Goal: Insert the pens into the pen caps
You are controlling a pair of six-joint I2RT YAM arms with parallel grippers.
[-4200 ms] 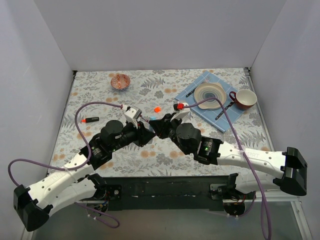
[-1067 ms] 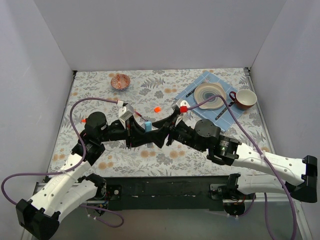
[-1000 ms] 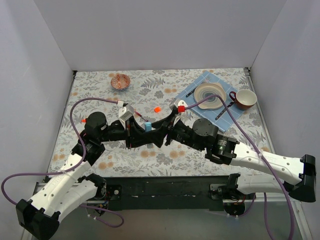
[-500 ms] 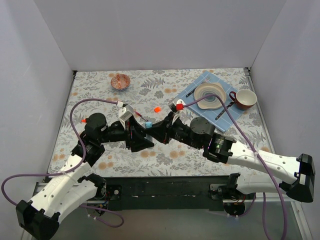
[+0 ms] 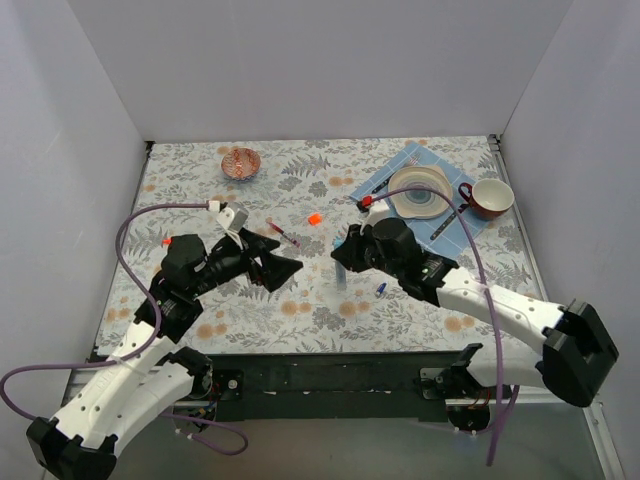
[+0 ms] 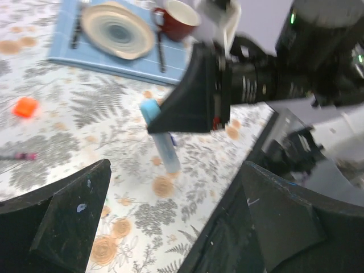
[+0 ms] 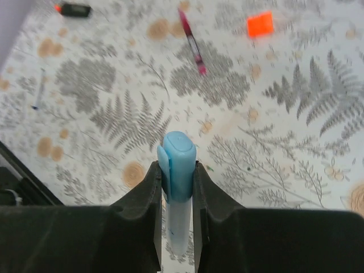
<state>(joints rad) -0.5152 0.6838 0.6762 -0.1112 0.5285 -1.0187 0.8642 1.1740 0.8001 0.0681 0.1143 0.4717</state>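
Note:
My right gripper (image 7: 178,170) is shut on the light-blue marker (image 7: 179,165), whose light-blue cap is on and points away from the wrist. In the top view that gripper (image 5: 340,257) holds the marker (image 5: 340,278) tilted down over mid-table. The left gripper (image 5: 283,266) stands open and empty to its left, apart from it; its wrist view shows the marker (image 6: 162,142) ahead of its wide fingers (image 6: 68,216). A dark-red pen (image 5: 283,232), an orange cap (image 5: 314,218) and a small dark-blue cap (image 5: 381,288) lie loose. The black marker with the orange end (image 7: 74,9) and a thin white pen (image 7: 38,85) lie further left.
At the back right, a blue mat (image 5: 400,163) carries a plate (image 5: 420,190) with dark cutlery (image 5: 381,185) beside it and a red mug (image 5: 490,198). A small patterned bowl (image 5: 240,162) sits at the back left. White walls close in three sides.
The left gripper has opened, let go of the marker and drawn back to the left. The right gripper has shut on the capped marker and carried it right.

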